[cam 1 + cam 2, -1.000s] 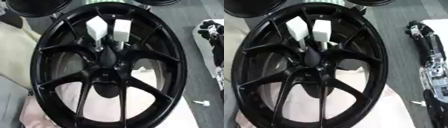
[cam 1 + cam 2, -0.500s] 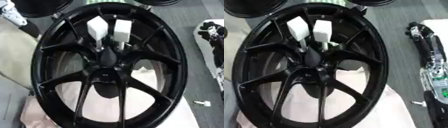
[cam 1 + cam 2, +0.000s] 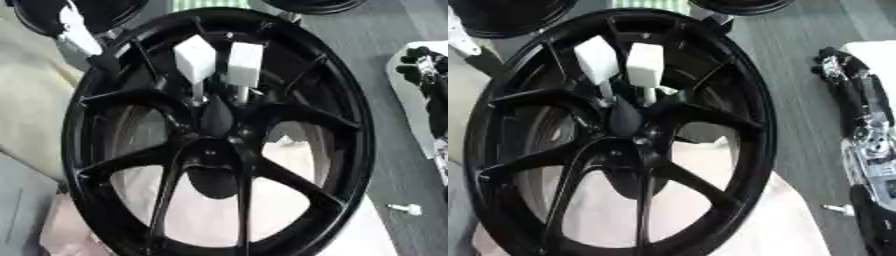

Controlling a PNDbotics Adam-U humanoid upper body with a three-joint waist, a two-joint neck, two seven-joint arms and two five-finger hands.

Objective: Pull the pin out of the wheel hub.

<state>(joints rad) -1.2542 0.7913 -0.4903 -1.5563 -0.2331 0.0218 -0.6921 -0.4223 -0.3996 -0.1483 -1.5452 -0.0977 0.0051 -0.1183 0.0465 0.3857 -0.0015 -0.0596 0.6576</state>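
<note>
A large black spoked wheel [image 3: 219, 150] lies tilted on a pale cloth. Two pins with white block heads stand side by side in its hub [image 3: 214, 117]: the left pin [image 3: 194, 59] and the right pin [image 3: 244, 64], each on a thin metal shaft. My left arm, white with a dark end, comes in from the upper left, and my left hand [image 3: 105, 62] is at the wheel's upper-left rim, left of the pins and apart from them. It blends into the black rim. My right hand [image 3: 837, 65] lies idle beside the wheel at the right edge, holding nothing.
A small white bolt [image 3: 404, 208] lies on the grey floor right of the wheel. Parts of other black wheels [image 3: 83, 12] show along the top edge. The pale cloth [image 3: 367, 240] spreads under the wheel's lower half.
My left arm has come into view from the upper left and moved down to the wheel's upper-left rim. The wheel, both pins and my right arm have not moved.
</note>
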